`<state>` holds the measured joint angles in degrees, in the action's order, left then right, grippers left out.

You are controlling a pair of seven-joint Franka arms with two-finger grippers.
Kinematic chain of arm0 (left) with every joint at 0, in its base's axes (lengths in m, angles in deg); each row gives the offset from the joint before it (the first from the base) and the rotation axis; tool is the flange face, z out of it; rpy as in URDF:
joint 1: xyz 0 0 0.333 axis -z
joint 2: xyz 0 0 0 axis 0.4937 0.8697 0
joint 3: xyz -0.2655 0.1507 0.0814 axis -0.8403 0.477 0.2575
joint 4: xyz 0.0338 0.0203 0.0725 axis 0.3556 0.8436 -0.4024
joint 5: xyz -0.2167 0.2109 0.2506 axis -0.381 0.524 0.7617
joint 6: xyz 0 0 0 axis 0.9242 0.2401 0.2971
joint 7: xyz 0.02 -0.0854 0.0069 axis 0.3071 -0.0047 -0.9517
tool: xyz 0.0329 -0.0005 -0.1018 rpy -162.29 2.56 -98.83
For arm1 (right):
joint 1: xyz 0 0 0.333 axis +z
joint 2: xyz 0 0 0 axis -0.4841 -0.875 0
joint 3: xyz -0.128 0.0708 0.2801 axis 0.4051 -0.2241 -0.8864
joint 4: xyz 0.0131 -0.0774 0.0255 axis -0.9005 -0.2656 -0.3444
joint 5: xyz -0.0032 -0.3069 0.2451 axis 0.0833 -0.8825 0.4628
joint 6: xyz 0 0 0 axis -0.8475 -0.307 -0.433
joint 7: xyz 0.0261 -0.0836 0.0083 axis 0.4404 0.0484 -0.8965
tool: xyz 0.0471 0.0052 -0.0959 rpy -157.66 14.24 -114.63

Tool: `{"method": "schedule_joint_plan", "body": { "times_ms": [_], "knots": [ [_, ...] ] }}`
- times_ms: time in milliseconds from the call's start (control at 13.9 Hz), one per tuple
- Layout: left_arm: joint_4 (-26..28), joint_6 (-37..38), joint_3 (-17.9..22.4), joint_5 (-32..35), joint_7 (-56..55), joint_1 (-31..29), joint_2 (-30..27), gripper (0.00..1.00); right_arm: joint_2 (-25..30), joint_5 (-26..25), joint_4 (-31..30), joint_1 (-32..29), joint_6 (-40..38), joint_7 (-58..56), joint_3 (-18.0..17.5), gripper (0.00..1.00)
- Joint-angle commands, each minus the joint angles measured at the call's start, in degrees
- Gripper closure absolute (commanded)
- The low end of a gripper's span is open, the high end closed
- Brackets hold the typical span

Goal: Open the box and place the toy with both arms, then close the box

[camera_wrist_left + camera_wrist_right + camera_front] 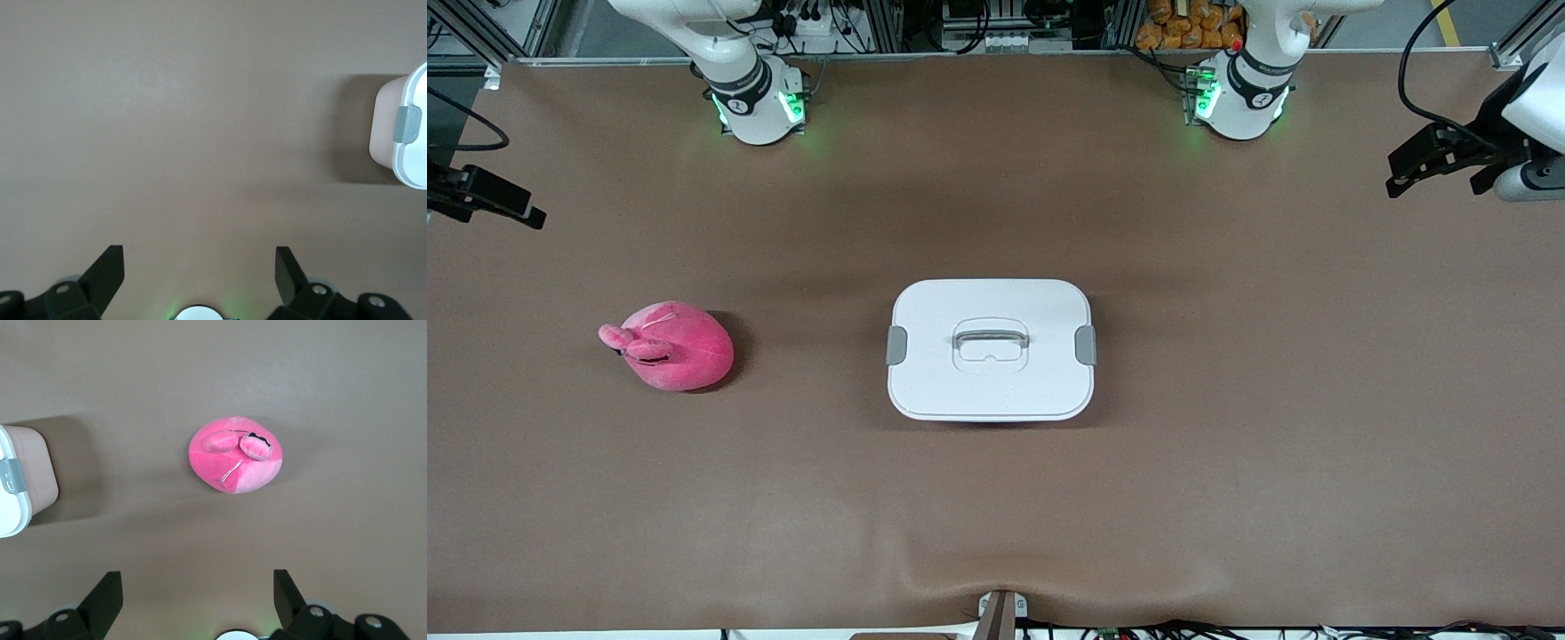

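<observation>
I see the right gripper (193,590) raised over the toy (669,345) at the right arm's end, fingers released, the closed box (990,349) mid-table with both clips latched, and the left gripper (199,267) over bare table (1227,444), fingers released.

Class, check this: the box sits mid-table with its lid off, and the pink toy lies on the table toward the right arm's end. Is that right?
Not quite. The lid is on the box, as the front view shows. The toy does lie toward the right arm's end.
</observation>
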<state>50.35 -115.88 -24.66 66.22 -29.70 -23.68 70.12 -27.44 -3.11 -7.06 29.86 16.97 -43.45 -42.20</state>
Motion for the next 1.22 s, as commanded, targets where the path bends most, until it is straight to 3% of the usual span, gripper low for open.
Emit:
{"method": "schedule_joint_plan", "body": {
  "times_ms": [0,1152],
  "knots": [
    [-1.65,1.57,0.05,0.00,1.16,-0.28,0.31,0.00,0.65,-2.81,0.10,2.25,0.37,0.87,0.11,0.00],
    [-3.40,2.54,-0.12,0.80,0.11,-0.10,2.50,0.00,0.65,-2.56,0.10,1.64,0.46,0.08,0.29,0.00]
  ]
}}
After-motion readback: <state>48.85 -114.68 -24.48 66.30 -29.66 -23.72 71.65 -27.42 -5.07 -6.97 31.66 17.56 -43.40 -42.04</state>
